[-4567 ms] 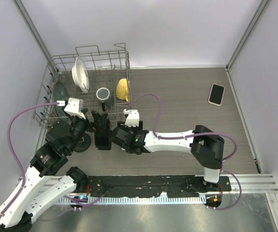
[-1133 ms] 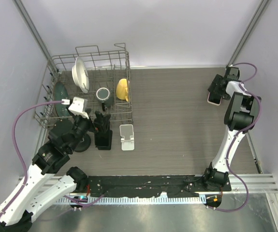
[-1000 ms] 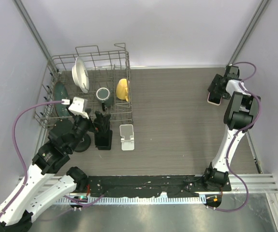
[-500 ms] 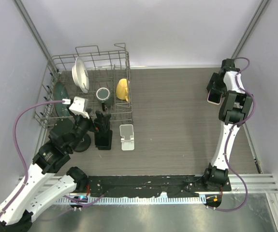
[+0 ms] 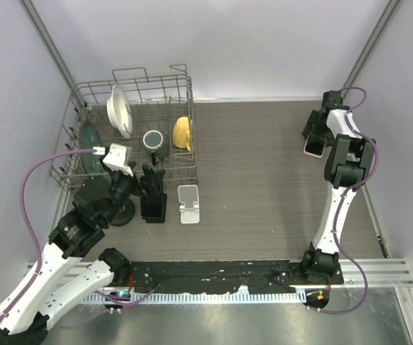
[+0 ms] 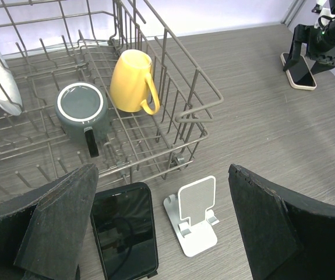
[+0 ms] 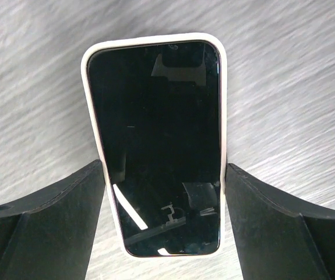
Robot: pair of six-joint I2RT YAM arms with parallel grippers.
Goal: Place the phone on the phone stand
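A phone in a white case (image 7: 161, 128) lies screen up at the table's far right (image 5: 312, 148). My right gripper (image 7: 162, 192) stands over it (image 5: 314, 135), its two black fingers pressed against the case's long sides. The white phone stand (image 5: 188, 203) sits empty on the table just in front of the dish rack, also seen in the left wrist view (image 6: 195, 213). My left gripper (image 6: 161, 175) hovers wide open above and to the left of the stand with nothing between its fingers. In the left wrist view the white-cased phone (image 6: 301, 73) shows far off at the upper right.
A second phone in a black case (image 6: 123, 230) lies flat just left of the stand. The wire dish rack (image 5: 184, 86) at the back left holds a yellow mug (image 5: 182, 132), a grey mug (image 5: 154, 139) and plates. A metal rail runs along the right wall.
The right gripper has moved far right to the white-cased phone, which slid slightly left. Its fingers have drawn in a little onto the case. The left arm has not moved.
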